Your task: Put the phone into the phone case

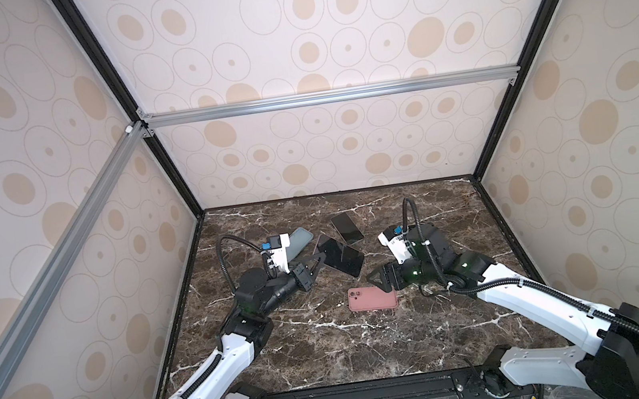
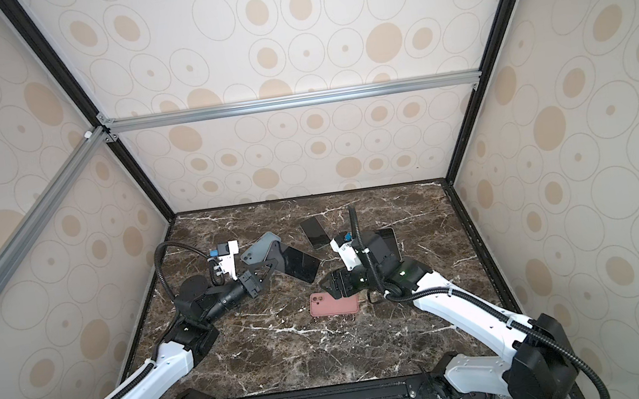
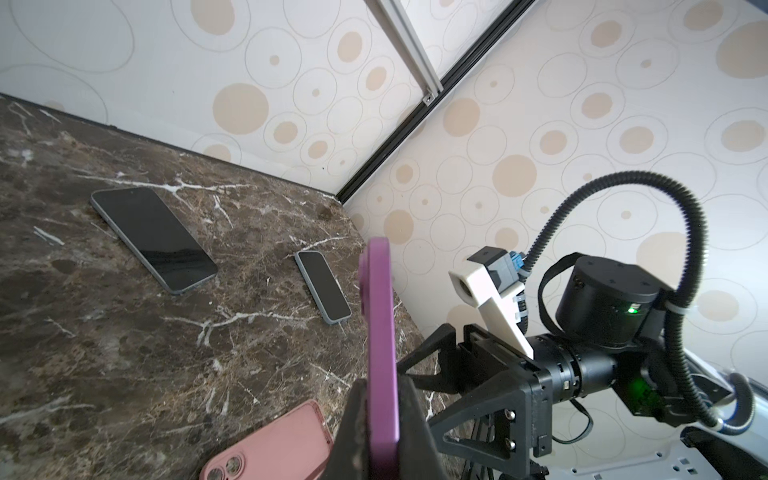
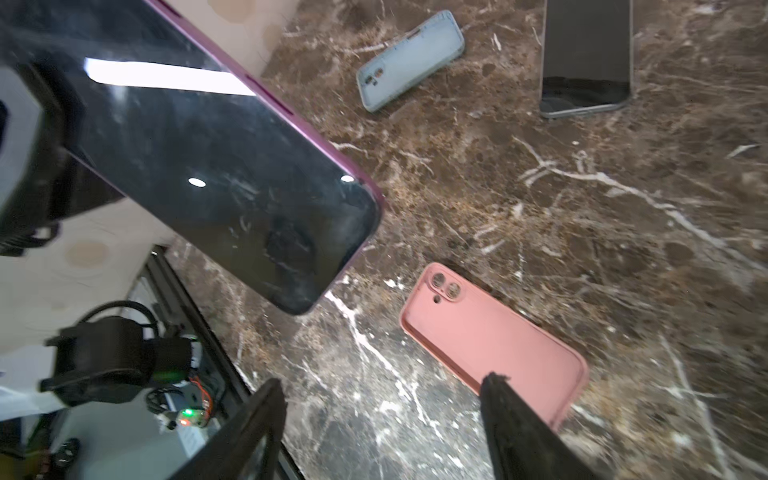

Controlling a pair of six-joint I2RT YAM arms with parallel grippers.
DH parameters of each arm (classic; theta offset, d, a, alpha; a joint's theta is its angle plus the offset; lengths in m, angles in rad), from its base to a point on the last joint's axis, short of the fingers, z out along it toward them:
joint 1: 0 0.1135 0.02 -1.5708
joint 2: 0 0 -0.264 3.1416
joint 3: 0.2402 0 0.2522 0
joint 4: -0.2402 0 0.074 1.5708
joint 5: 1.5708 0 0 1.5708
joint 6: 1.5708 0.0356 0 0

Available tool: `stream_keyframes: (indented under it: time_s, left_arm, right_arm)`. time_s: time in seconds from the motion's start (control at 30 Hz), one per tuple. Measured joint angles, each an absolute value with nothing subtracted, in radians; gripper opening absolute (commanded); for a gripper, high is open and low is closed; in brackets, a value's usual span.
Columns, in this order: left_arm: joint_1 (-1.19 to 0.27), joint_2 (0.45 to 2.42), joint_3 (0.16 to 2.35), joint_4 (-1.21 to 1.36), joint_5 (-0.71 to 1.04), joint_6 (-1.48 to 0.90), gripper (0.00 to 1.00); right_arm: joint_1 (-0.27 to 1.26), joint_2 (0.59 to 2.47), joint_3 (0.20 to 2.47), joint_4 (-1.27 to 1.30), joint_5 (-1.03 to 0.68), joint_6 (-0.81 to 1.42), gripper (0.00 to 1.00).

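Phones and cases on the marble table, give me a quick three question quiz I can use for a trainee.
1. True or false: the left gripper is shut on the purple-cased phone.
2. The pink case: A lies flat on the table; B is held up in the air; C leans on a wall.
3. Fill in: the right gripper is ___.
Key: 1 true; 2 A; 3 open.
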State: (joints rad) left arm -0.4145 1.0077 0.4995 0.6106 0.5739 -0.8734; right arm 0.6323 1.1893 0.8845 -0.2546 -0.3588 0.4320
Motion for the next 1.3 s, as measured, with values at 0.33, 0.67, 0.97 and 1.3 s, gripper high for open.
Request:
stream_keyframes:
  time_s: [0.33,0.67,0.97,1.3]
  left_arm:
    - [-0.381,1.089,0.475,0.945,0.619,-1.042,0.00]
    - [-0.368,1.139,0.459,1.191,0.635,-1.170,0.00]
    - [-0.364,1.172,0.454,1.324,0.640,-1.243,0.00]
    - [-0.359,1.236,0.449,1.470,0.643,-1.329,0.00]
  right_arm:
    - [0.627,1.181,0.774,0.174,-0.524,0.641,0.62]
    - [0.627,1.140,0.739,0.413,-0.548,0.729,0.46]
    - [0.622,1.144,0.723,0.564,-0.559,0.804,0.45]
    - [0.621,1.192,0.733,0.672,-0.591,0.859,0.34]
